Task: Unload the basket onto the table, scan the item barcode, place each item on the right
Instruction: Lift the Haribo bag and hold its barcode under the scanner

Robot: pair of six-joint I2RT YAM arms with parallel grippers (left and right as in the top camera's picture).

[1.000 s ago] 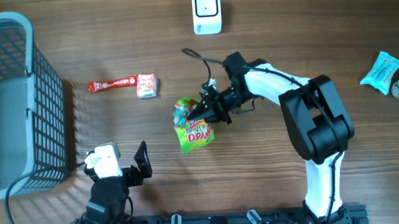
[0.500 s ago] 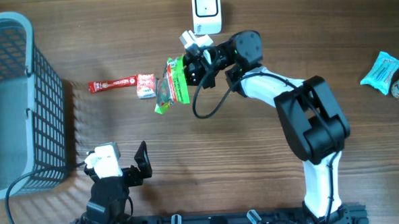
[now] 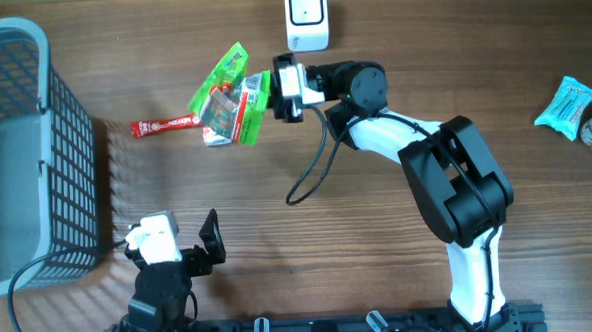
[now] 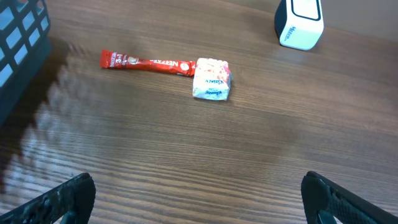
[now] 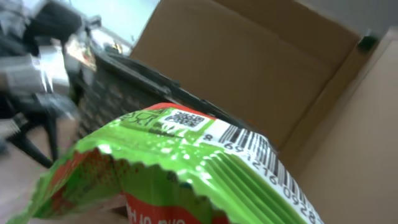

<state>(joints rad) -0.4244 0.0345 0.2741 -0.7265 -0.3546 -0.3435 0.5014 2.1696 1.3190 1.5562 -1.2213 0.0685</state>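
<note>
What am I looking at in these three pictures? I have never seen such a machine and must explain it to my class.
These are two robot arms at a wooden table, each ending in a two-finger gripper. One picture looks down from above; the other two come from a camera on each wrist. The right gripper is shut on a green snack bag, held up near the white scanner; its wrist camera shows the bag's barcode. The left gripper is open and holds nothing. On the table lie a red stick sachet, a small white packet, a blue packet and, at the left, a mesh basket.
</note>
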